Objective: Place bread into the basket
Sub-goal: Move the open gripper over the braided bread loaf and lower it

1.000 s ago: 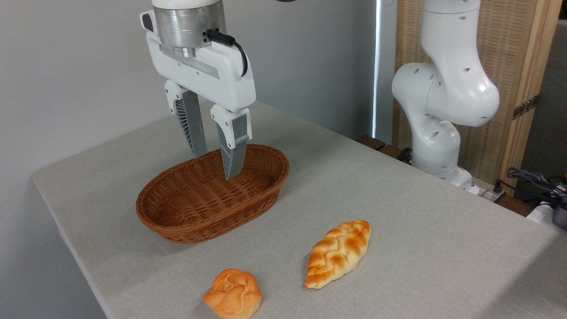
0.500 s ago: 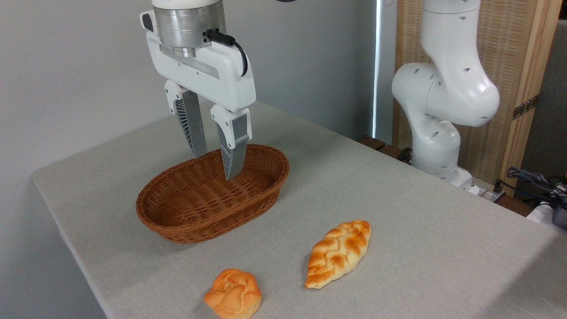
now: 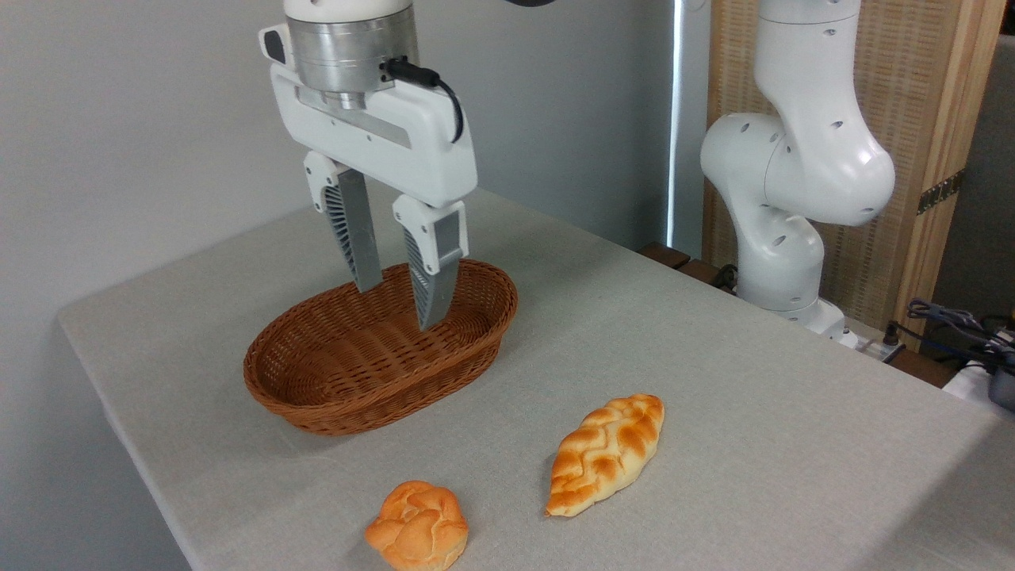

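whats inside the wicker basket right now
Nothing can be seen in the oval brown woven wicker basket: only its bare weave shows. The open end effector hangs over its far end and hides a little of the interior there; the near wall covers part of the floor.

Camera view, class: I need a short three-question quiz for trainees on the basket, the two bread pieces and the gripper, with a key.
1. True or false: the braided bread already lies inside the basket.
2. Multiple choice: the gripper is A) shut on the bread, B) open and empty above the basket, C) resting on the table.
3. Short answer: which item sits nearest the front table edge?

Key
1. False: it lies on the cloth, right of the basket, which holds nothing.
2. B: the fingers are apart with nothing between them.
3. The small round bun.
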`<action>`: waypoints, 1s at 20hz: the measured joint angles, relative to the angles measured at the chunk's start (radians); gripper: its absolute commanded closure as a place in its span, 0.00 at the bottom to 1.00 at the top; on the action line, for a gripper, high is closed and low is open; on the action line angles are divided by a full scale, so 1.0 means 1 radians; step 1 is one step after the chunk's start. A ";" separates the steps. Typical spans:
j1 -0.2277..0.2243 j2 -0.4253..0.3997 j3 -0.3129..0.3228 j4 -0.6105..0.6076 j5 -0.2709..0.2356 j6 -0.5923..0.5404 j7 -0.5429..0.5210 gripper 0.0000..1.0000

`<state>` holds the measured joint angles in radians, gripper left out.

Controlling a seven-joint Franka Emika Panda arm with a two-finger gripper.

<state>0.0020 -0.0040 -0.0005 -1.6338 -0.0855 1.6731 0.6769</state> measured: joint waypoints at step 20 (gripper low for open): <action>0.214 -0.261 0.010 -0.619 0.029 0.241 0.277 0.00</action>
<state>0.2159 -0.2649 0.0091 -2.2527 -0.0567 1.9145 0.9538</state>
